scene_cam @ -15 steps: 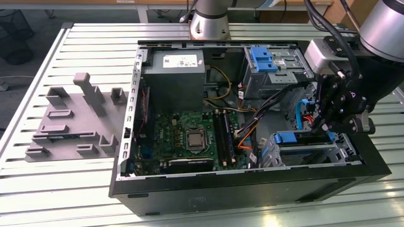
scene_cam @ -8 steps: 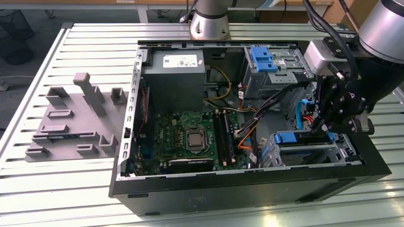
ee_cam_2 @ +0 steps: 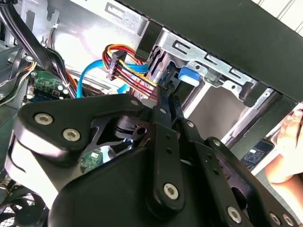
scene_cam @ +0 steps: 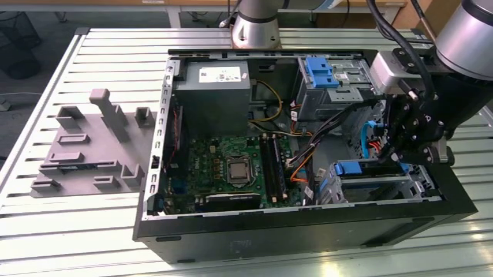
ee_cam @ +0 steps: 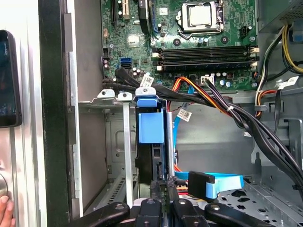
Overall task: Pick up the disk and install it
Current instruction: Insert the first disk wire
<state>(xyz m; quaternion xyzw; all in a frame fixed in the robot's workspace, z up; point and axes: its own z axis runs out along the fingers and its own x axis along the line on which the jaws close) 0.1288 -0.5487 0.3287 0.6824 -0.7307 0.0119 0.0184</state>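
Slatted white metal table [scene_cam: 92, 52] carries an open black computer case [scene_cam: 308, 228] lying on its side, with a grey moulded fixture [scene_cam: 89, 147] of upright blocks right beside it on the exterior view's left.

Case contents, largest first: a grey box-shaped power supply [scene_cam: 212, 98] at the far side; a green motherboard [scene_cam: 231, 173] with a square silver processor socket and long black memory slots; a silver sheet-metal drive cage [scene_cam: 377, 187] at the near right corner; a second metal bay with a ribbed blue latch [scene_cam: 320, 72] at the far right. Bundled black, orange, red and yellow cables [scene_cam: 327, 130] cross the middle, and a flat blue data cable [ee_cam: 222, 182] lies near the cage.

The disk [ee_cam: 151, 127] stands on edge inside the near-right cage, between its thin metal rails; its bright blue plastic carrier tab faces outward and the dark drive body sits below it. In the exterior view the same blue tab [scene_cam: 348, 168] shows at the cage mouth.

Black linkage gripper [ee_cam: 163, 182] sits directly at the disk's edge, its narrow fingers [ee_cam_2: 163, 94] drawn close together on the carrier rim.

A person's hand [ee_cam_2: 289, 142] rests outside the case wall.
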